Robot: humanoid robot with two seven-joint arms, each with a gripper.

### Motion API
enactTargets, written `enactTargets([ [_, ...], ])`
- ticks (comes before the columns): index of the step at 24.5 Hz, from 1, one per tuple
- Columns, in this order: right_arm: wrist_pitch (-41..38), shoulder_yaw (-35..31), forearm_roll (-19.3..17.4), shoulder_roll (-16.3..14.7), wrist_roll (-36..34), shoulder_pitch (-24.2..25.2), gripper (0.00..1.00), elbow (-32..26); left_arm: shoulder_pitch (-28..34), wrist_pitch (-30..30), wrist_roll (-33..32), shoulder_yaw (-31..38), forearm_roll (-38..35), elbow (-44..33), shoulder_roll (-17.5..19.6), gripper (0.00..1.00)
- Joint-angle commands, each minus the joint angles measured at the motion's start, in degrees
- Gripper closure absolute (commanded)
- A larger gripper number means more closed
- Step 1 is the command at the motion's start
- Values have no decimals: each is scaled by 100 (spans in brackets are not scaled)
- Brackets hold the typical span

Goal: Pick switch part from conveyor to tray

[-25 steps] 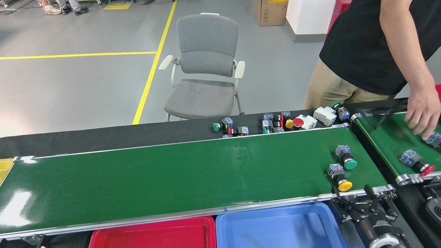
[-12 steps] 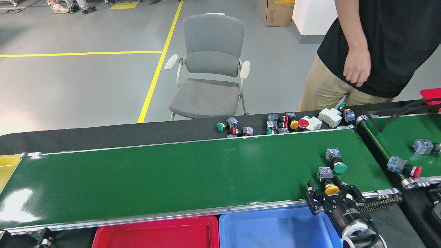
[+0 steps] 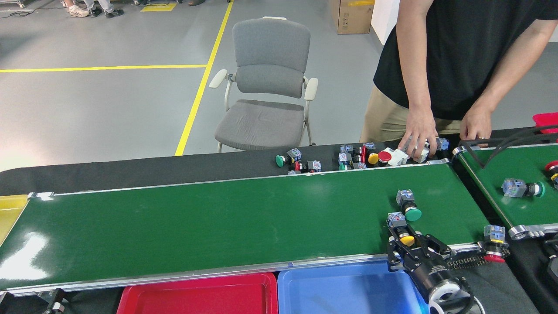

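Your right gripper (image 3: 407,244) sits with its fingers closed on the yellow-capped switch part (image 3: 402,229) at the conveyor's (image 3: 218,226) near right edge. The part's long axis runs across the belt, cap toward you, block away.

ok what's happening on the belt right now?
The right gripper is reaching over the conveyor, its fingers closed on the yellow-capped switch part. A green-capped one lies just beyond. The blue tray and red tray hold nothing visible. A person's hand sorts spare parts behind the belt.
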Motion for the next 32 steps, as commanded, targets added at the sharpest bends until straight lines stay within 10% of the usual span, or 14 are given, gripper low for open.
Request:
enactTargets([
  [1, -455, 192, -22, 110, -77, -178, 98, -266, -27, -21, 15, 15, -9, -37, 81, 0],
  [8, -2309, 1774, -13, 664, -112, -530, 88, -539, -18, -21, 15, 15, -9, -46, 81, 0],
  [9, -2467, 2038, -13, 716, -112, -530, 69, -539, -18, -21, 15, 15, 0, -55, 81, 0],
  [10, -2555, 2284, -13, 752, -112, -530, 23, -521, -18, -21, 15, 15, -9, -46, 90, 0],
  [11, -2608, 2504, -13, 831, -121, -521, 0, -468, -36, -21, 6, 15, -9, -46, 81, 0],
  [20, -2397, 2266, -57, 998, -147, -424, 0, -556, 61, -21, 6, 24, 0, -37, 72, 0],
  [26, -77, 104, -57, 1042, -604, 911, 2, -1216, 70, -21, 6, 33, 0, -37, 72, 0],
  [32, 1365, -98, -48, 989, -1079, 1404, 2, -1224, 70, -21, 6, 24, 0, -37, 81, 0],
])
